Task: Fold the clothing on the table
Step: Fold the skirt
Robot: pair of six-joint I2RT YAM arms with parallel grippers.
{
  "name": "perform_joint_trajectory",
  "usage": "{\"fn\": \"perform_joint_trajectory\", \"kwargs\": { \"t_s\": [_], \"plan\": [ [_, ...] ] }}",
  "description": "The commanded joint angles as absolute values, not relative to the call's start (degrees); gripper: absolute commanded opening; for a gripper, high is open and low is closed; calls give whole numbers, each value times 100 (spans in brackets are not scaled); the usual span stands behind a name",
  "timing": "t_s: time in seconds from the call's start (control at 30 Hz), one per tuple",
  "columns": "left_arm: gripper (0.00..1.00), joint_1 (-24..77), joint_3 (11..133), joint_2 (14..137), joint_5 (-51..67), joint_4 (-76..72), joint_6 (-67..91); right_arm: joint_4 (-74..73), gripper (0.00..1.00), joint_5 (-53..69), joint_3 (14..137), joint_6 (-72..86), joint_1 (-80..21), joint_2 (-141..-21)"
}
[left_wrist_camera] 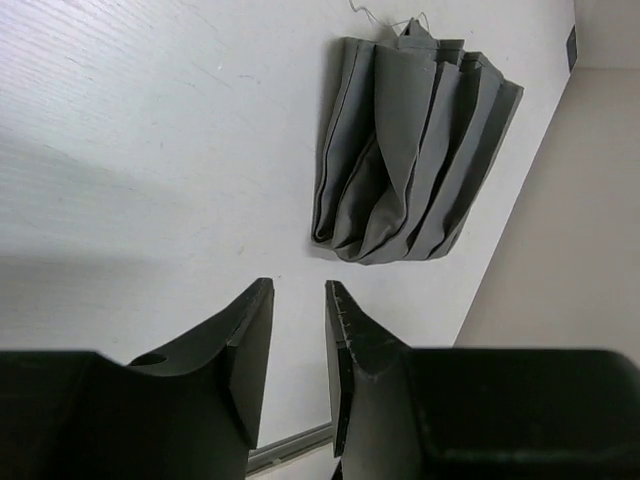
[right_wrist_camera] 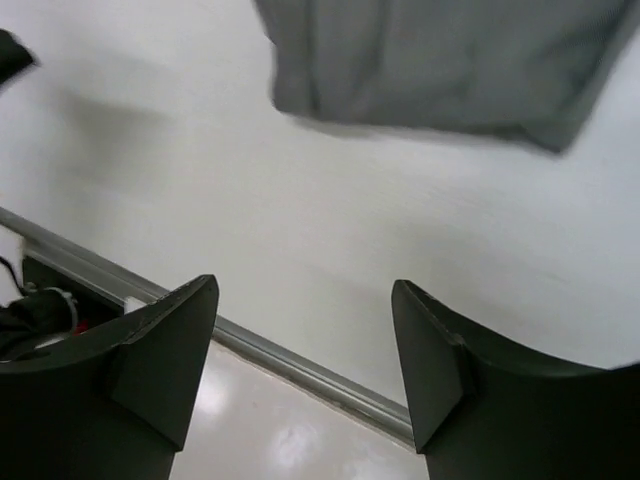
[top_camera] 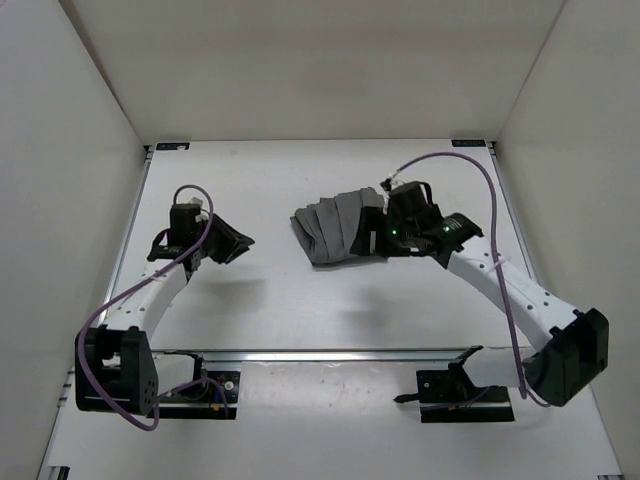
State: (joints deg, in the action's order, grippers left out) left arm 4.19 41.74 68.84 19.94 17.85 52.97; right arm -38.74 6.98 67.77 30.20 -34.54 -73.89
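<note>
Hovering with fingers wide apart and empty, the right end effector [right_wrist_camera: 303, 295] is hanging just beside the bunched grey clothing [top_camera: 330, 232] mid-bench [top_camera: 290, 305]. The left end effector [left_wrist_camera: 298, 295], narrowly parted and empty, is hanging well apart. A rail [right_wrist_camera: 300, 365] is edging the bench.

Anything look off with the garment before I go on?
The clothing lies as a lopsided bundle right of centre on the table: pleats splay unevenly, edges don't line up, and a loose thread trails from one end.
</note>
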Motion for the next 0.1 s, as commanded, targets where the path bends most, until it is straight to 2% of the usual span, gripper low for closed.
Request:
{"fn": "perform_joint_trajectory", "kwargs": {
  "t_s": [0.0,0.07],
  "plan": [
    [38,527,4351,6864,2109,1785,5185,-3717,67,782,6075,3024,-3419,-7504],
    [38,536,4290,6847,2065,1740,5168,-4060,70,469,6248,2700,-3550,-7970]
  ]
}}
